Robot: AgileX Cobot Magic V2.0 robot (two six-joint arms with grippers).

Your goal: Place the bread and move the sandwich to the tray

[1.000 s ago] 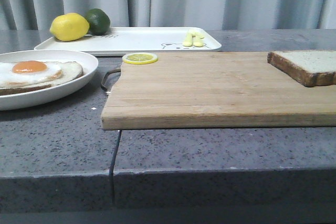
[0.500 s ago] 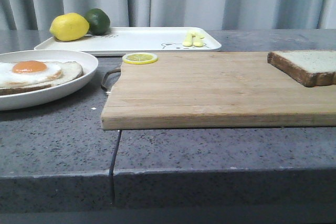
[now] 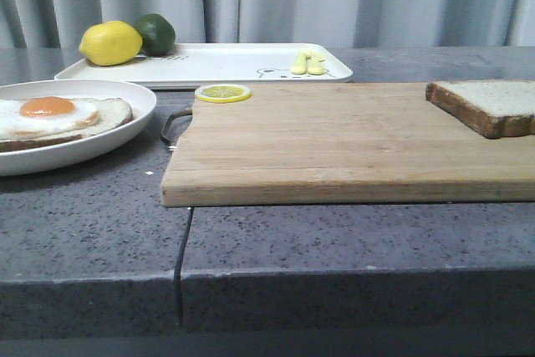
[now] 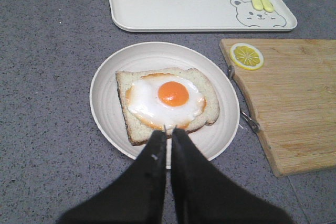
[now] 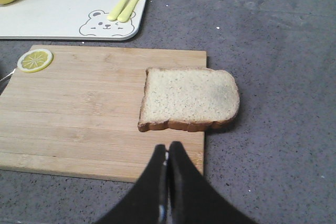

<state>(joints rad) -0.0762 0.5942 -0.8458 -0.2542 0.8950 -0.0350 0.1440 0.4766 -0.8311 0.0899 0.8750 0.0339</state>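
White plate [image 4: 107, 124]: round and shallow, on the grey desk [image 3: 92, 223] just left of the cutting board; it holds the sandwich [image 4: 167, 102], one brown-crusted slice with a fried egg and orange yolk on top.
Tray [image 3: 226, 64]: white, rectangular, at the back of the desk behind the plate and board; it carries a lemon [image 3: 110, 43] and an avocado [image 3: 156, 33] at its left end and a pale yellow fork and knife [image 3: 308, 62] at its right end, beside a printed bear face [image 5: 103, 22].
Cutting board [image 3: 334, 140]: wooden, with a metal handle on its left edge; a lemon slice [image 3: 222, 93] lies on its far left corner.
Bread [image 5: 189, 98]: a plain slice lying flat at the board's right end, its right part overhanging the board's edge above the desk.
Left gripper [image 4: 168, 131]: fingers pressed together with nothing between them, hanging above the near rim of the plate, tips just short of the sandwich.
Right gripper [image 5: 167, 148]: fingers closed and empty, above the board's near right corner, apart from the bread.
Front view only: grey curtain behind the desk, and a seam in the desk's front edge; neither gripper appears there.
Wrist views only: the bear drawing in full and the bread's overhang.
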